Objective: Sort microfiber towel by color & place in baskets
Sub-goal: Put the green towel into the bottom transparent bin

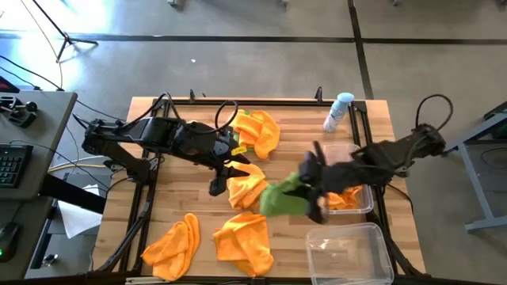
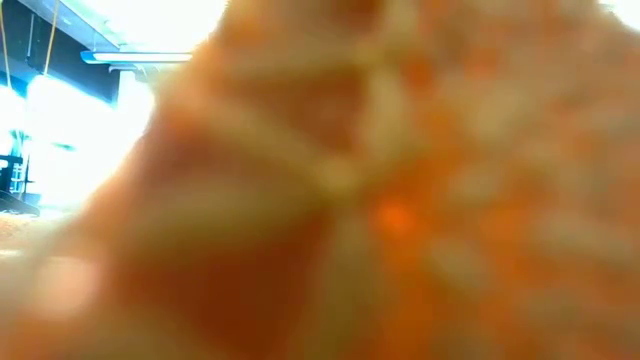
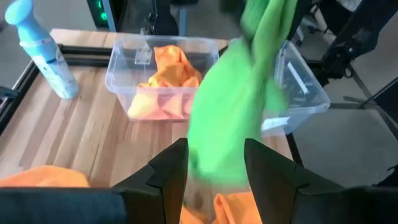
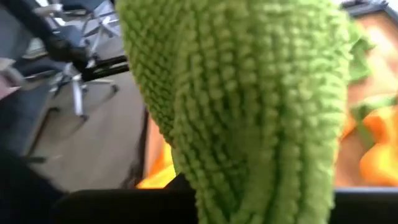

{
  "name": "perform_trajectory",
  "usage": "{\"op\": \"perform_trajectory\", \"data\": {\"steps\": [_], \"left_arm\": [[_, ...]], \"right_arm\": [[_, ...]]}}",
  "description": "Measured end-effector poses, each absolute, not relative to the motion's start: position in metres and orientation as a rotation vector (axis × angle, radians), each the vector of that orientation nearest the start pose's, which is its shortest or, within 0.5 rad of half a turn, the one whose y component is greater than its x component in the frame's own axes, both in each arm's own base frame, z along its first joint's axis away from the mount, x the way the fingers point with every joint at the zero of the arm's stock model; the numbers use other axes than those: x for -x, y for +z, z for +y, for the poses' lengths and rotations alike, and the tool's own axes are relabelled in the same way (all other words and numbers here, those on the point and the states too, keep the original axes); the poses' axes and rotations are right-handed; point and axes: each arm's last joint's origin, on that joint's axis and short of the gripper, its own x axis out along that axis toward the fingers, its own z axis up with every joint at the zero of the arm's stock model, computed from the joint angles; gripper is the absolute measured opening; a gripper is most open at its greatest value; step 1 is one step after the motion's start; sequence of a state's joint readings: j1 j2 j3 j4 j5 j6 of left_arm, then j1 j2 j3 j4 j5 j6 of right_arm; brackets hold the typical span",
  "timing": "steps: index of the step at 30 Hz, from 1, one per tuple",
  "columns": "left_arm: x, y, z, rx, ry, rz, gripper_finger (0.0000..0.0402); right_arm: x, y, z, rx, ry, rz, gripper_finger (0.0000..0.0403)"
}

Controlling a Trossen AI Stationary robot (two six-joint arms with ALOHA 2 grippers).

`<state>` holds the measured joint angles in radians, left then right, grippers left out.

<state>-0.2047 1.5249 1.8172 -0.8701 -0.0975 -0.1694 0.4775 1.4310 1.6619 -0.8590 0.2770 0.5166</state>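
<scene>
A lime green microfiber towel (image 1: 279, 199) hangs bunched from my right gripper (image 1: 313, 188), which is shut on it over the table's middle right, beside the baskets. In the left wrist view the green towel (image 3: 233, 106) hangs just beyond my open left gripper (image 3: 216, 149), whose fingers hold nothing. My left gripper (image 1: 222, 180) stands over an orange towel (image 1: 245, 186). More orange towels lie at the back (image 1: 260, 131) and along the near edge (image 1: 174, 241), (image 1: 245, 237). The farther basket (image 1: 366, 207) holds an orange towel (image 3: 171, 68); the nearer basket (image 1: 380, 237) holds nothing. My right gripper holds the green towel by its upper end (image 3: 270, 15), several layers bunched together. In the right wrist view the cloth (image 4: 249, 106) covers the fingers, so the hold itself is hidden. The towel hangs slack below the gripper, its lower end (image 3: 208, 165) near my left fingers.
A white-and-blue spray bottle (image 1: 339, 111) stands at the table's far right. An orange cloth (image 2: 380, 200) right before the lens fills the low view. Bare wood lies between the towels at the table's left and middle.
</scene>
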Motion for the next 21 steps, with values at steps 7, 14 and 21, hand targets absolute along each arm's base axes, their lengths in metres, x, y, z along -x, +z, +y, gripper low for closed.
{"op": "perform_trajectory", "data": {"steps": [7, 14, 21], "left_arm": [[-0.300, 0.440, -0.059, 0.078, -0.051, 0.596, 0.0145], [-0.300, 0.440, -0.059, 0.077, -0.048, 0.597, 0.0145], [-0.300, 0.440, -0.058, 0.066, -0.015, 0.593, 0.0145]], "right_arm": [[-0.205, 0.424, 0.156, -0.448, 0.082, 0.767, 0.0003], [-0.161, 0.414, 0.193, -0.628, 0.058, 0.952, 0.0002], [-0.146, 0.385, 0.222, -0.579, -0.054, 1.170, 0.0002]]}}
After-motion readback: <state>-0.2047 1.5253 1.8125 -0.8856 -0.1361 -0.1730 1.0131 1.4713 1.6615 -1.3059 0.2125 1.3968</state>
